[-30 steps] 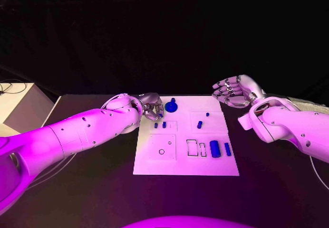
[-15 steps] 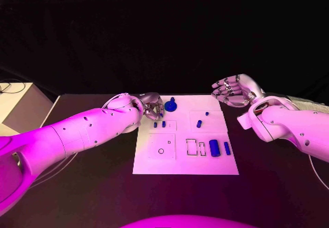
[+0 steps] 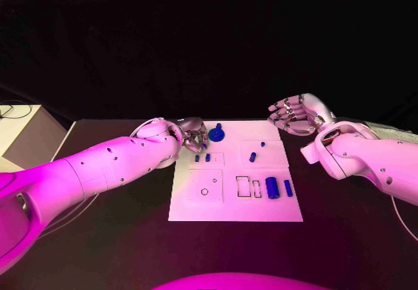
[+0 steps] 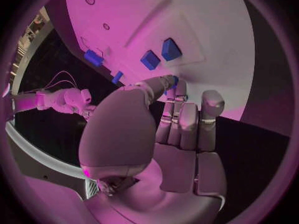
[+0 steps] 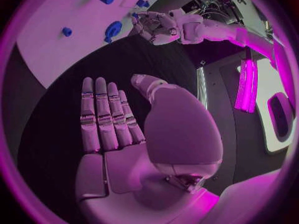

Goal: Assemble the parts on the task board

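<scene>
Black desk (image 3: pixel 104 241) carries the white board (image 3: pixel 235 208), blue parts (image 3: pixel 272 188) scattered on it. Left robot hand (image 3: pixel 193 138), holding a small blue part, hovers unchanged at its far-left corner; right robot hand (image 3: pixel 296 115) stays open beyond its far-right corner.

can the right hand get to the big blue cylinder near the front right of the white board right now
Probably yes. The right hand is open and holds nothing, hovering off the white task board's far right corner. The large blue cylinder lies on that same right side, with nothing above it; the left hand is over at the far left.
</scene>
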Controlling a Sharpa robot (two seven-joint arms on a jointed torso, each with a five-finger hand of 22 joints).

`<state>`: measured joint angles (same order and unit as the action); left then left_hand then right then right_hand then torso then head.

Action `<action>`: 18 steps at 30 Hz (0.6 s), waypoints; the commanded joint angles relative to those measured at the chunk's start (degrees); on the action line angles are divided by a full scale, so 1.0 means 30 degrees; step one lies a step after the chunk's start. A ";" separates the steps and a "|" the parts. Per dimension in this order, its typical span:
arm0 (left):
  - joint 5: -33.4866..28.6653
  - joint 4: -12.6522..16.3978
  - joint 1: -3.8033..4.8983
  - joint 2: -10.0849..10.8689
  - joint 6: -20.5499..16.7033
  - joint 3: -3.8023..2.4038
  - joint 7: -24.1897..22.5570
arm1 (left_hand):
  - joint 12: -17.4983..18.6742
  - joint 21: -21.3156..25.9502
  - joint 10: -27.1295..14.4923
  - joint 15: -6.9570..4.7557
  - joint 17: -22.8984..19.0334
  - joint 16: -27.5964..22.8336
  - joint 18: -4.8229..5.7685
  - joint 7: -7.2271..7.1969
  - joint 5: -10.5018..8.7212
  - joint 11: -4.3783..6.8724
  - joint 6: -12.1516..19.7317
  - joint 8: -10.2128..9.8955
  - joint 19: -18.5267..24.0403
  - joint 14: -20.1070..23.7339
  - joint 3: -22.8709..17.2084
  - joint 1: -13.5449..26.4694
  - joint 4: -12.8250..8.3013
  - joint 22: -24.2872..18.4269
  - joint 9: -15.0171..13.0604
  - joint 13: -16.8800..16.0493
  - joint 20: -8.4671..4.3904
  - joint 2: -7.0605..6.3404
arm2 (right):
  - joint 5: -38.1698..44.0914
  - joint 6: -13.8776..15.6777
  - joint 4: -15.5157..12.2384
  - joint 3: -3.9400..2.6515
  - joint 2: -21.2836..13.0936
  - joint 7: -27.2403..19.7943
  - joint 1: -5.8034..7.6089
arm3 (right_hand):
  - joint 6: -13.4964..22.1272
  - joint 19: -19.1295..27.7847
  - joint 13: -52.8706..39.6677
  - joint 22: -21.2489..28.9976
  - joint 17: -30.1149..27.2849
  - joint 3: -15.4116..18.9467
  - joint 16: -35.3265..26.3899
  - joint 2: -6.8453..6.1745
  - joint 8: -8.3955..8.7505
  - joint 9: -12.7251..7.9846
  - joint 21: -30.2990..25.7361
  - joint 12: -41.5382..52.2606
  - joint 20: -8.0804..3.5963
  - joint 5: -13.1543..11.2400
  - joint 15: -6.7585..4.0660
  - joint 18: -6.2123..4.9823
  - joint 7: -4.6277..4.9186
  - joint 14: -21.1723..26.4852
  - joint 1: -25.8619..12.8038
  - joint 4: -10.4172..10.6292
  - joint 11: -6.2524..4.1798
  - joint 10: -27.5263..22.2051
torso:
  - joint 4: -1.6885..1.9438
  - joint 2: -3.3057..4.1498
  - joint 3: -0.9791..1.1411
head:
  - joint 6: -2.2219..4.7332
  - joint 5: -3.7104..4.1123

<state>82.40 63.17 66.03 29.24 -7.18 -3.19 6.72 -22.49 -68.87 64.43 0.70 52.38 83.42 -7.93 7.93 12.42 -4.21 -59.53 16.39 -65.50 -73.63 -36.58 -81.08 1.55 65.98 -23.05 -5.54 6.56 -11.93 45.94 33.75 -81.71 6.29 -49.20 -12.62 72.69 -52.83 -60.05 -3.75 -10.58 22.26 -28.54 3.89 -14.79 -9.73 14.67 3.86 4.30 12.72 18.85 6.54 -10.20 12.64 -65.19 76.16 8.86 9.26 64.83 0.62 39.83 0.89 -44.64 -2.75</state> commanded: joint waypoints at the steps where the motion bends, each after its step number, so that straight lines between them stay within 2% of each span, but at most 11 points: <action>1: 0.0204 -0.0049 -0.0087 -0.0083 0.1145 0.0135 0.0374 | 0.0169 0.0138 0.0068 0.0009 -0.0143 -0.0088 0.0094 0.0055 0.0081 -0.0050 0.0044 -0.0089 0.0244 0.0206 0.0169 0.0100 -0.0019 -0.0121 -0.0029 -0.0014 -0.0022 0.0193 | 0.0059 -0.0198 -0.0030 -0.0011 0.0016 -0.0245 -0.0003 | -0.0051 0.0040 0.0022 0.0020 -0.0022 0.0046 0.0024 0.0100 0.0104 -0.0027 -0.0016 0.0025 0.0025 0.0064 -0.0016 -0.0110 0.0075 0.0087 0.0165 -0.0073 -0.0024 -0.0165 | -0.0005 -0.0002 -0.0014 | 0.0000 0.0007; 5: 0.0266 -0.0044 -0.0084 -0.0064 0.1172 0.0261 0.0269 | 0.0329 0.0294 0.0031 0.0052 -0.0289 -0.0131 0.0057 0.0088 0.0078 -0.0091 0.0131 -0.0181 0.0425 0.0337 0.0259 0.0210 0.0014 -0.0271 -0.0025 -0.0028 0.0012 0.0168 | 0.0057 -0.0207 -0.0026 -0.0011 0.0011 -0.0244 -0.0003 | -0.0051 0.0040 0.0022 0.0020 -0.0022 0.0046 0.0024 0.0100 0.0104 -0.0027 -0.0016 0.0025 0.0025 0.0064 -0.0016 -0.0110 0.0075 0.0087 0.0165 -0.0073 -0.0024 -0.0165 | 0.0006 -0.0010 -0.0007 | 0.0001 0.0053; 8: 0.0253 -0.0039 -0.0084 -0.0066 0.0872 0.0329 0.0071 | 0.0553 0.0359 0.0119 0.0095 -0.0206 -0.0088 0.0053 0.0129 0.0100 -0.0113 0.0742 -0.0682 0.0460 0.0375 0.0369 0.0373 0.0078 -0.0298 0.0132 -0.0134 0.0082 0.0138 | 0.0054 -0.0209 -0.0018 -0.0011 0.0014 -0.0245 -0.0003 | -0.0051 0.0040 0.0022 0.0020 -0.0022 0.0046 0.0024 0.0100 0.0104 -0.0027 -0.0016 0.0025 0.0025 0.0064 -0.0016 -0.0110 0.0075 0.0087 0.0165 -0.0073 -0.0024 -0.0165 | 0.0025 -0.0018 -0.0006 | 0.0004 0.0064; 18: 0.0217 -0.0028 -0.0085 -0.0060 0.0495 0.0399 -0.0183 | 0.0586 0.0347 0.0149 0.0087 -0.0106 -0.0058 0.0056 0.0133 0.0138 -0.0106 0.0790 -0.0754 0.0434 0.0335 0.0332 0.0301 0.0033 -0.0281 0.0154 -0.0170 0.0084 0.0186 | 0.0042 -0.0203 0.0012 -0.0011 0.0048 -0.0270 -0.0003 | -0.0073 0.0016 0.0024 0.0146 -0.0100 0.0049 0.0032 0.0102 0.0133 -0.0039 -0.0009 0.0040 0.0023 0.0099 -0.0015 -0.0109 0.0076 0.0080 0.0167 -0.0093 -0.0023 -0.0177 | -0.0020 -0.0028 -0.0009 | 0.0040 0.0064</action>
<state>82.76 63.04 66.19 29.16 -7.00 -2.28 6.64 -21.00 -67.99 64.63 0.93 52.00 83.42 -7.93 8.30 12.46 -4.42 -57.32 14.27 -64.48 -72.98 -35.73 -80.25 1.82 65.11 -22.49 -6.00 6.76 -11.10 45.92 33.75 -81.65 6.29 -49.10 -12.65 72.69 -52.83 -60.05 -3.75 -10.20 22.01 -28.54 3.89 -14.56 -9.51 14.61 3.86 4.30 12.72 18.85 6.54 -10.19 12.64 -65.19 76.39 8.86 9.11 64.68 0.59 39.75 0.86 -44.56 -2.55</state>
